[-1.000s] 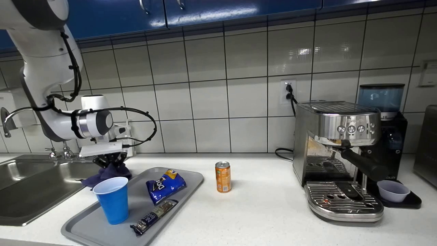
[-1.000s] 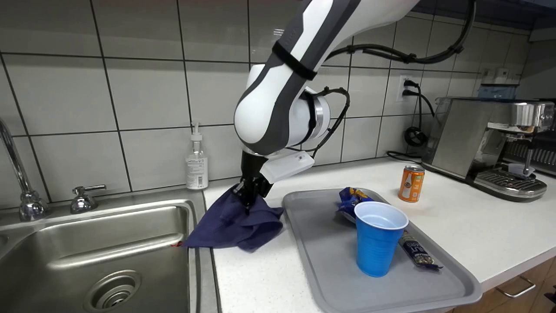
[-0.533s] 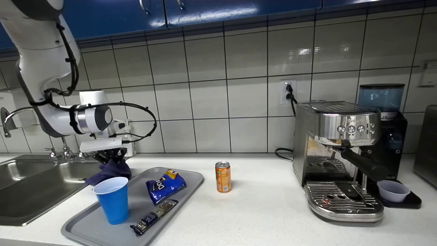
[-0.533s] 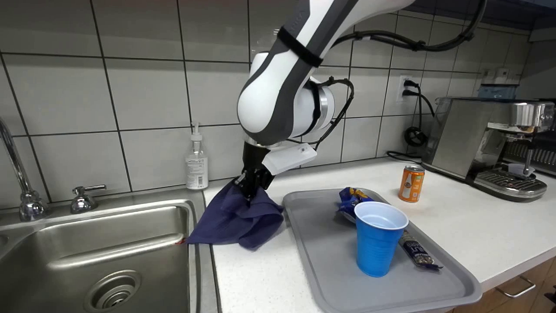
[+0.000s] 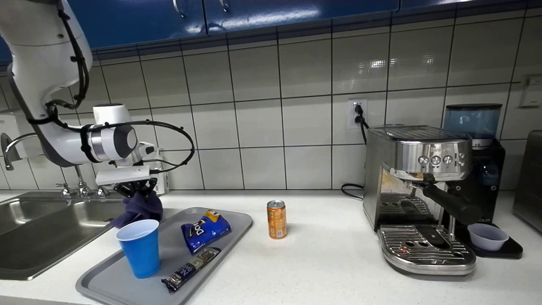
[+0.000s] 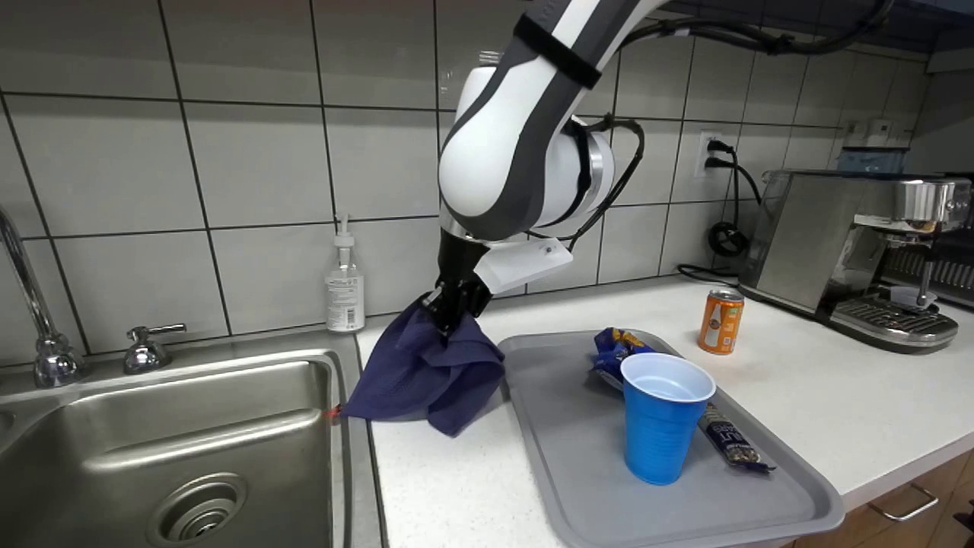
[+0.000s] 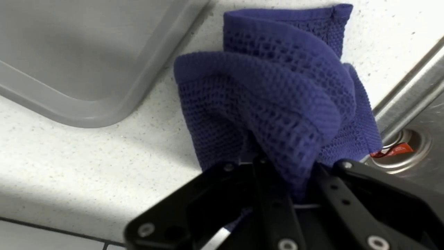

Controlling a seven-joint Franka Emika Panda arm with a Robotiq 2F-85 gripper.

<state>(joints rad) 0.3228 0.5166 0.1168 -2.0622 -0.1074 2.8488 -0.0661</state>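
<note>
Evidently light and limp: the purple-blue cloth [image 7: 277, 93], an open mesh weave, should drape freely, hard to damage and grippy rather than slippery. Best hold, by judgement, is a bunched ridge well in from the hem; the gripper [image 7: 297, 182] stands almost closed, pinching such a gathered fold. Cloth hangs over the counter [image 6: 456, 487], between sink [image 6: 274, 449] and tray [image 6: 586, 472]. Pinch itself is buried in fabric, dark and blurred in the wrist view. The lowest folds touch down. Red tag [image 7: 399, 150] at the sink-side corner: lettering unreadable
</note>
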